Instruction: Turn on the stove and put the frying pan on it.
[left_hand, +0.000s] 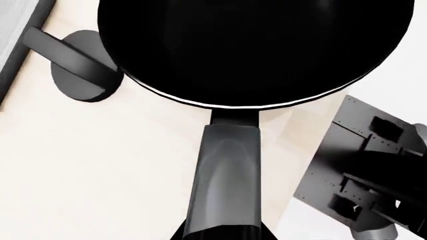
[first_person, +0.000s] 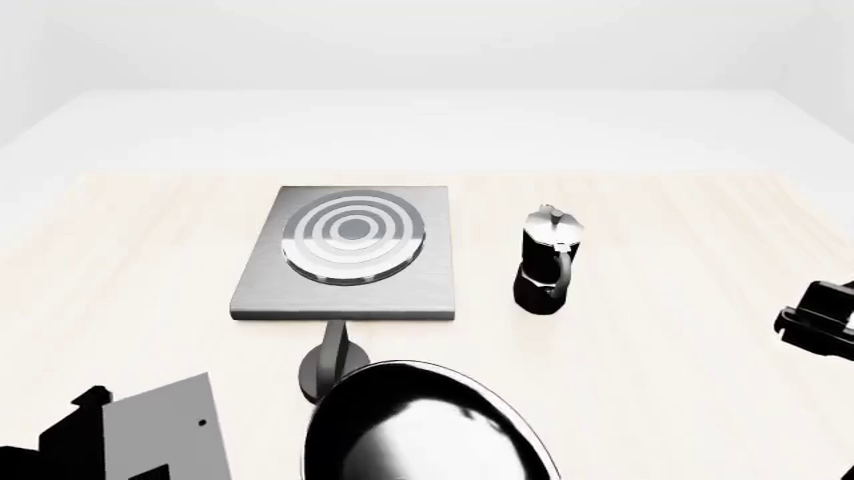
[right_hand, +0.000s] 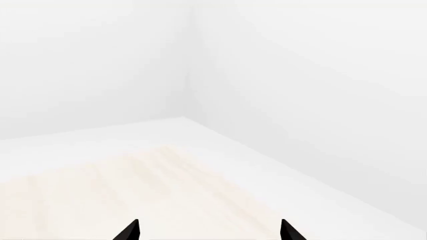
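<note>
The frying pan (first_person: 424, 425) sits at the near edge of the pale wooden table (first_person: 667, 330), close in front of the stove (first_person: 350, 255), its rim overlapping the knob (first_person: 327, 365) in the head view. The left wrist view looks down the pan's handle (left_hand: 227, 175), and the left gripper's fingertips are closed in on either side of it. The right gripper (right_hand: 208, 231) appears open, its two tips spread over bare table. A moka pot (first_person: 547, 262) stands right of the stove.
</note>
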